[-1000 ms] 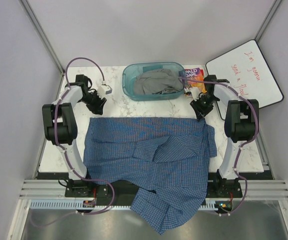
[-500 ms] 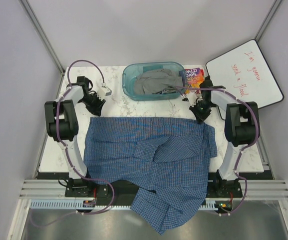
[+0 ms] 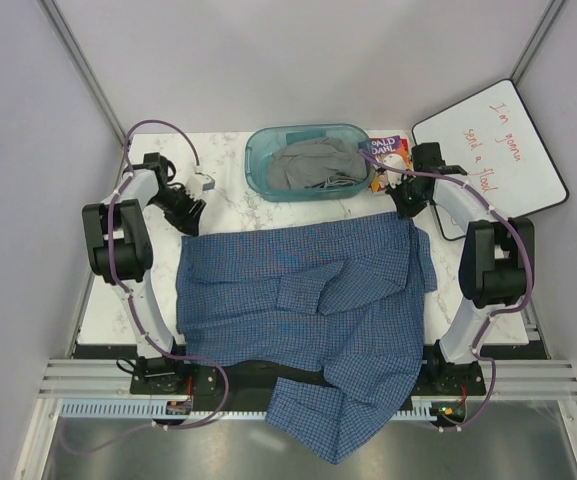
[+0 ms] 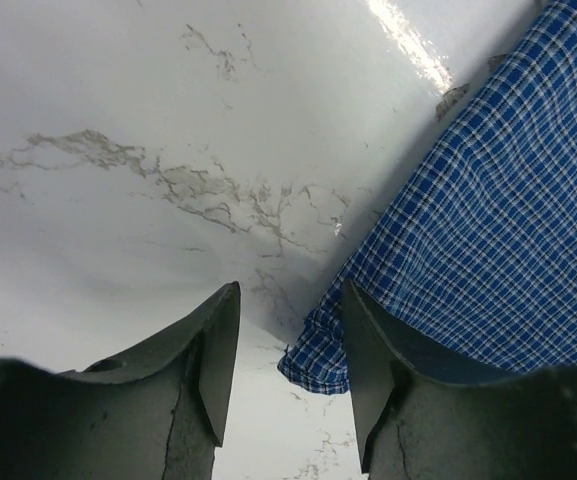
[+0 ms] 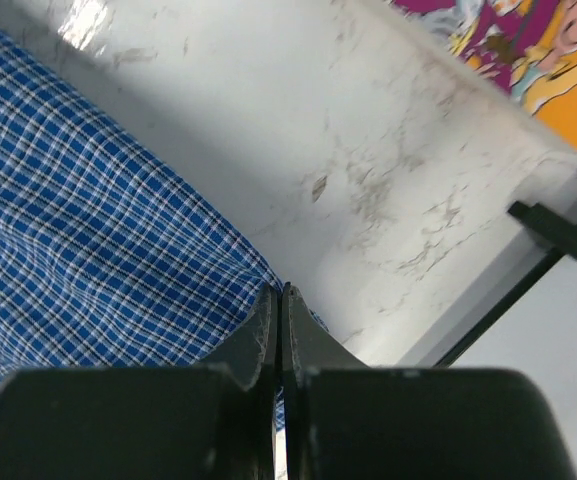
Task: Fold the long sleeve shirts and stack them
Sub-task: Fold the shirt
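Top view, shirt: the long sleeve shirt [image 3: 298, 290] lies spread on the marble table [image 3: 233, 212] with a sleeve lying across its middle. Its near part hangs over the table's near edge.
Top view, change: half a second ago the far edge ran level. Now its far right corner is drawn back toward the book [image 3: 390, 152], the far edge slants, and the hanging tail has slid rightward.
Top view, right gripper [image 3: 405, 203]: it sits at that drawn-back corner, and its arm has swung further back and outward.
Top view, left gripper [image 3: 184, 212]: it is just beyond the far left corner of the shirt. Contact cannot be told from here.
Top view, rest: a teal bin [image 3: 252, 165] holding a grey garment [image 3: 313, 165] stands at the far edge. A whiteboard [image 3: 488, 150] lies off to the right.
Left wrist view: the left gripper [image 4: 290, 298] is released, fingers spread. The shirt [image 4: 488, 230] has its corner on the table just ahead of the gap, nearer the right-hand finger and not pinched.
Right wrist view: the right gripper [image 5: 280, 300] has its fingers pressed together, and the checked hem [image 5: 88, 230] runs in under the tips. It looks clenched on the shirt's edge.
Meaning: only one corner is being pulled, so the cloth skews. The left gripper probably needs to take its corner before the shirt can be squared. No fold has been made yet, so the task is at an early stage.
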You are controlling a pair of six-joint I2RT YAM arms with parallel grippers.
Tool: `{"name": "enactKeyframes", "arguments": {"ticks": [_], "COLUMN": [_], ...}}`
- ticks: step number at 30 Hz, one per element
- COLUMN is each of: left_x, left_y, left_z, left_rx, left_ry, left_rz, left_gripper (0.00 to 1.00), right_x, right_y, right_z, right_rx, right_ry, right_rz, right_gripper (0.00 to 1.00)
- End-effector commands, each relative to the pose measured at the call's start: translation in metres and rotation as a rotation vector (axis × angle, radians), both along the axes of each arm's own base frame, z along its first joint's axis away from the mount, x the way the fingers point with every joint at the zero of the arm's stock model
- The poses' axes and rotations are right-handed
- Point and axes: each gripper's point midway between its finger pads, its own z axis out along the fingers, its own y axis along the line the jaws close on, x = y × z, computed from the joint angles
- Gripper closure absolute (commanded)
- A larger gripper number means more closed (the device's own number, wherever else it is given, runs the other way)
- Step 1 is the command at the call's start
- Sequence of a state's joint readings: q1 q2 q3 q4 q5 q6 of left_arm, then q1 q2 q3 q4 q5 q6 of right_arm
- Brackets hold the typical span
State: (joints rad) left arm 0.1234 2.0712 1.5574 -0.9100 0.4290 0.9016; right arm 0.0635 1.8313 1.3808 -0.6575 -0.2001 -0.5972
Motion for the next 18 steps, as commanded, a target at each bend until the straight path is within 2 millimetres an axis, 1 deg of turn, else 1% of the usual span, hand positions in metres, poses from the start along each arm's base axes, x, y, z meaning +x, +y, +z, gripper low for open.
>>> {"name": "enactKeyframes", "arguments": {"ticks": [1,3,6,9,10,11,12,13,14,15,17,18], "left_x": [0.003,0.000,-0.004,-0.005,-0.003,-0.001,0.004,0.006,0.008,0.013,0.011,0.010], "left_y": [-0.014,-0.016,-0.018,-0.021,-0.021,-0.021,-0.018,-0.018,-0.015,-0.014,-0.014,-0.015], "left_z": [0.023,0.018,0.012,0.014,0.017,0.019,0.022,0.026,0.029,0.035,0.040,0.041], "left_rx": [-0.081,-0.089,-0.100,-0.121,-0.123,-0.119,-0.109,-0.108,-0.111,-0.109,-0.109,-0.113], "left_ry": [-0.023,-0.001,0.022,0.021,0.016,0.012,-0.002,-0.010,-0.018,-0.034,-0.031,-0.031], "left_rz": [0.001,-0.002,0.000,-0.003,0.002,0.007,0.013,0.018,0.026,0.028,0.024,0.022], "left_gripper": [0.45,0.42,0.42,0.41,0.40,0.40,0.40,0.40,0.40,0.39,0.39,0.38], "right_x": [0.030,0.028,0.028,0.029,0.029,0.031,0.028,0.029,0.029,0.028,0.029,0.022], "right_y": [-0.003,-0.002,-0.004,-0.007,-0.007,-0.007,-0.007,-0.007,-0.006,-0.007,-0.006,-0.004], "right_z": [0.026,0.017,0.007,0.000,-0.002,0.001,0.001,0.006,0.011,0.022,0.041,0.051], "right_rx": [0.007,0.009,0.000,-0.010,-0.012,-0.013,-0.012,-0.010,-0.008,-0.005,0.011,0.027], "right_ry": [-0.144,-0.118,-0.096,-0.080,-0.073,-0.073,-0.058,-0.068,-0.074,-0.089,-0.115,-0.110], "right_rz": [-0.056,-0.061,-0.068,-0.082,-0.086,-0.085,-0.083,-0.084,-0.084,-0.086,-0.090,-0.086], "right_gripper": [1.00,1.00,1.00,1.00,0.85,0.77,0.70,0.53,0.49,0.45,0.39,0.37]}}
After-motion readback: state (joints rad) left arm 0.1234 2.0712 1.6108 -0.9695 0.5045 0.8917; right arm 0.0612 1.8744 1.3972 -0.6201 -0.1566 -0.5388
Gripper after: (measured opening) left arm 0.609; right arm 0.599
